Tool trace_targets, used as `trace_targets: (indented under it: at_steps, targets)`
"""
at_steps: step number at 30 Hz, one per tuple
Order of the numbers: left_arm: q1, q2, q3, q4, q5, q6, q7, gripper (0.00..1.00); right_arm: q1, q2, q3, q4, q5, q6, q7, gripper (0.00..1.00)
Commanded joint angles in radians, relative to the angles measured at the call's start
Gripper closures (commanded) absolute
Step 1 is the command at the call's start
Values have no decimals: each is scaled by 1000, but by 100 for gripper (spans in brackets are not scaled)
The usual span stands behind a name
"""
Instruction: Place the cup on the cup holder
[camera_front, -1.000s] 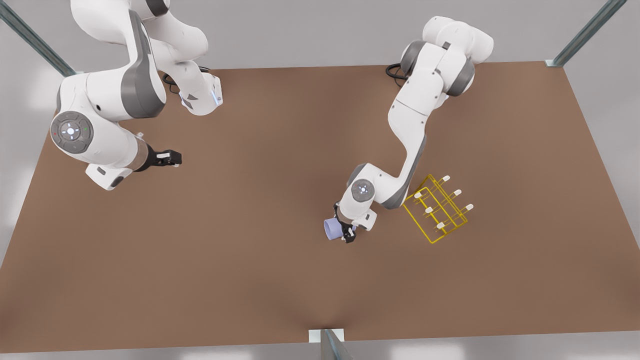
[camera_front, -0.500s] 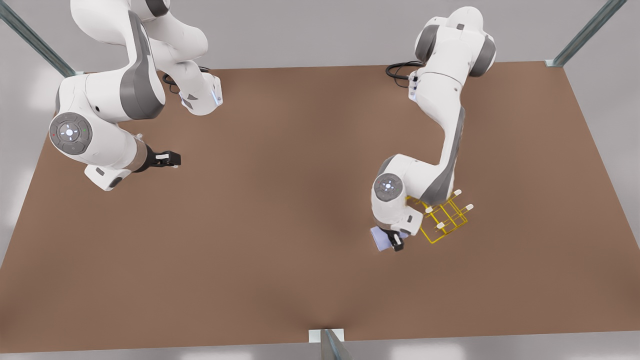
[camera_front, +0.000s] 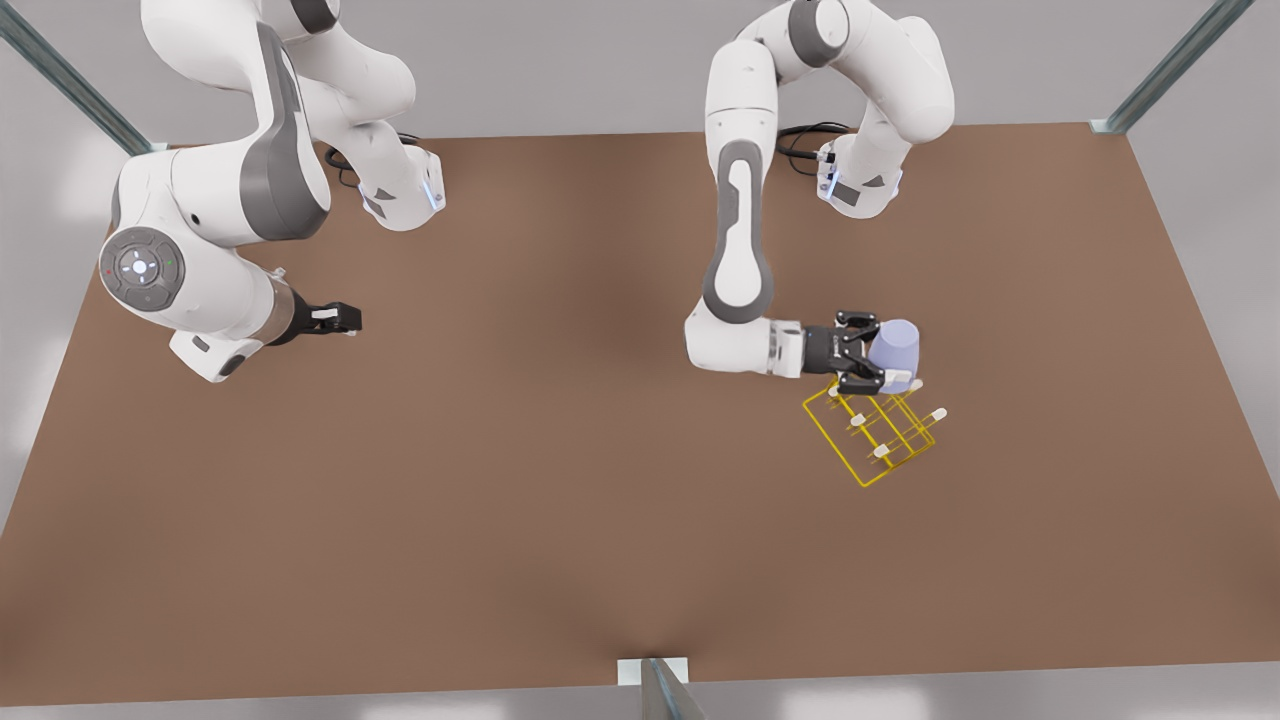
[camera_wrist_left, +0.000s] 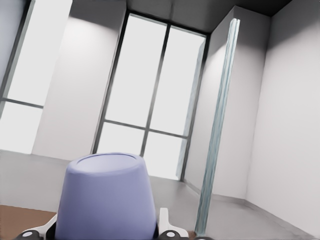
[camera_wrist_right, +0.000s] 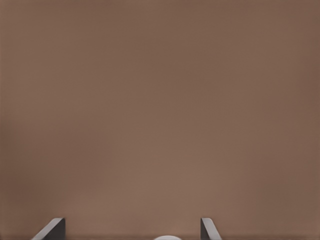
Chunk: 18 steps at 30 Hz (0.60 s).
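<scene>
The lavender-blue cup (camera_front: 897, 350) hangs in the air, upside down, with my left gripper (camera_front: 880, 354) shut on it from the front view's left. It hovers just over the far pegs of the yellow wire cup holder (camera_front: 881, 452), which stands on the brown table. In the left wrist view the cup (camera_wrist_left: 105, 197) sits between the fingertips (camera_wrist_left: 169, 231), closed base pointing up. My right gripper (camera_front: 338, 318) waits open and holds nothing above the table at the front view's left; its spread fingertips (camera_wrist_right: 52, 229) face bare tabletop.
The brown table (camera_front: 560, 480) stretches wide around the rack. Metal frame posts (camera_front: 1170, 65) stand at the back corners, and another post (camera_front: 665, 690) at the near edge. Both arm bases sit along the far edge.
The left arm carried the cup from low over the table, left of the rack, up to the rack's far end and turned its wrist sideways. The right arm stayed put.
</scene>
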Motion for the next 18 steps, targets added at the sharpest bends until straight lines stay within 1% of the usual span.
trace_targets:
  at_steps: [1, 3, 5, 6, 7, 8, 9, 11, 18]
  targets:
    - [37, -1, -62, 0, 3, -34, 189, 32, 0, -1, 0, -2, 0, 0, -2, 0]
    - [23, -1, -83, 4, 11, -85, 274, 32, 0, 0, 0, -2, 0, 0, -2, 0]
    - [-3, -2, -99, 8, 11, -89, 325, 32, -3, -1, 0, -4, 0, -5, -3, 0]
    - [9, -2, -99, 36, 14, -92, 326, 32, -3, -1, 0, -4, 0, -11, -3, 0]
    - [46, 2, -118, 89, 7, -104, 325, 32, -3, -1, 0, -4, 2, -11, -3, 0]
    - [94, 8, -180, 148, 9, -155, 325, 32, -3, -1, 0, -4, 0, -11, -3, 0]
    - [101, 33, -189, 187, 11, -170, 326, 32, -5, -1, 0, -4, 0, -11, -3, 0]
    - [173, 44, -264, 261, 9, -215, 326, 32, -5, -1, 0, -4, 2, -11, -6, 0]
    - [232, 76, -275, 272, 0, -209, 291, 31, -5, 0, 0, -4, 0, -11, -9, 0]
